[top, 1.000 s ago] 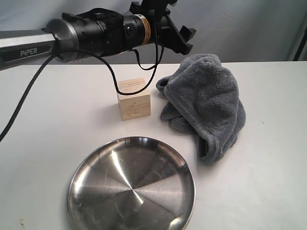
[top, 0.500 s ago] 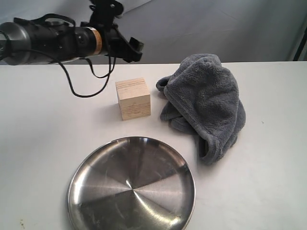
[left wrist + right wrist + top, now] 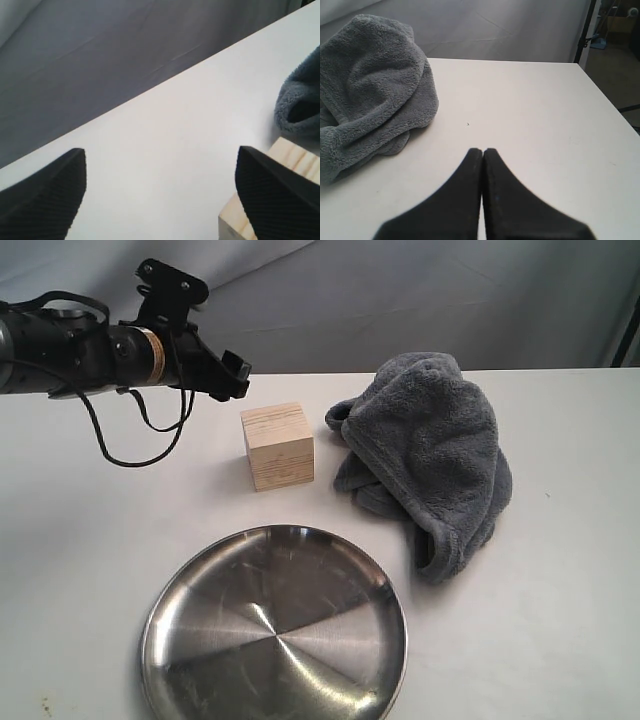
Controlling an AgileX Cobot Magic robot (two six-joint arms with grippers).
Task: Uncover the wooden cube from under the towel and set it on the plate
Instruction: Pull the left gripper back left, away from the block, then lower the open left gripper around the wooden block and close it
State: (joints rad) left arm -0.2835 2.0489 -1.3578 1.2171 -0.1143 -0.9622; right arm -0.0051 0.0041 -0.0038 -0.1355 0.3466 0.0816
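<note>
Exterior view shows you the cube (image 3: 279, 445) standing bare on the table (image 3: 90, 540), between your left gripper (image 3: 232, 378) and the towel (image 3: 430, 455), apart from the plate (image 3: 275, 630). The left gripper hangs just beside the cube, released and empty. Your right gripper (image 3: 483, 155) is clenched on nothing.
</note>
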